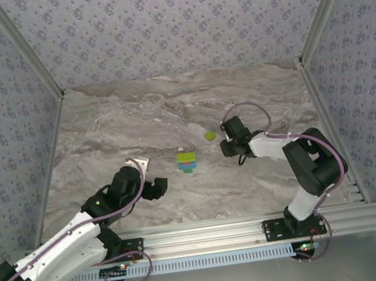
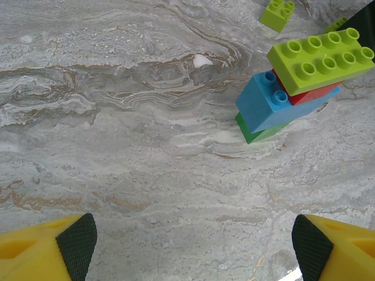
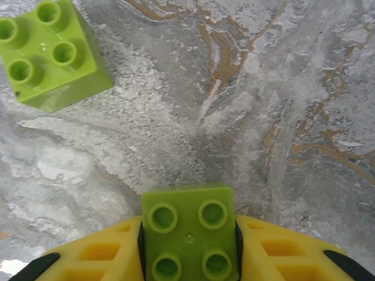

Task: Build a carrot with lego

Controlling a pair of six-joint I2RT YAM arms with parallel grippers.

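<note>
So the right gripper point(image 3: 188, 252) has its jaws pinched onto a small lime brick point(image 3: 187, 213), studs facing the camera, pads snug on both sides as far as I can see. A spare brick point(image 3: 50, 55) of the same colour lies on the table point(image 3: 281, 117) just ahead and off to one side, touching nothing. The left gripper point(image 2: 193, 252) is spread wide with nothing between its fingers point(image 2: 76, 246), raised over the table and looking at the carrot point(image 2: 293, 88) from the side.

The carrot is parked mid-table between the two arms: green at the bottom, then blue, red, and a wide lime piece on top. From above it's apart from both grippers, and the right one is near the spare brick.

My read: this is the pick-up for one of the leafy top pieces. The grip looks done, but I can't tell if the brick is off the table yet. Next would be lift it, carry it over to the stack, line it up with the studs on the wide lime piece and press down. Nothing is bracing the stack, so an off-centre push could tip it, maybe the left arm should steady it
</note>
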